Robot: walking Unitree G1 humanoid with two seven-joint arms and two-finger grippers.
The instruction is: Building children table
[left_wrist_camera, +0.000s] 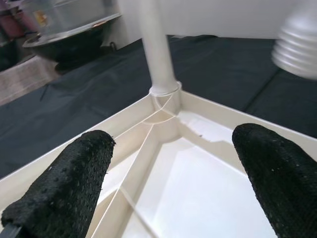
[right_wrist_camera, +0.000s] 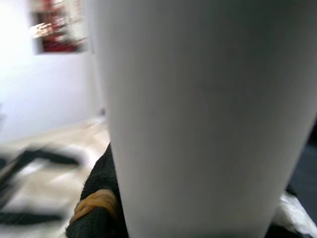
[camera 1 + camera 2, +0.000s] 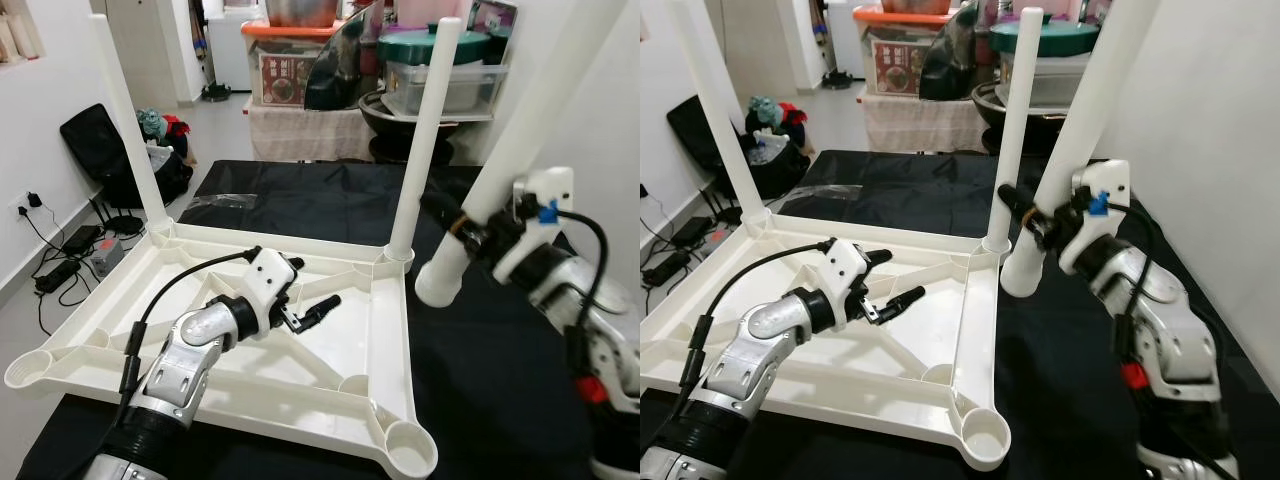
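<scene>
on the black cloth (image 3: 500, 380) lies the upturned white tabletop (image 3: 350, 330), two legs (image 3: 425, 140) standing in its far corner sockets. left gripper (image 3: 305, 300) hovers over the tabletop's ribs, fingers (image 1: 64, 188) spread and empty. right gripper (image 3: 1035, 222) clamps a third leg (image 3: 1080, 130), tilted, its threaded end just beside the tabletop's right edge.
</scene>
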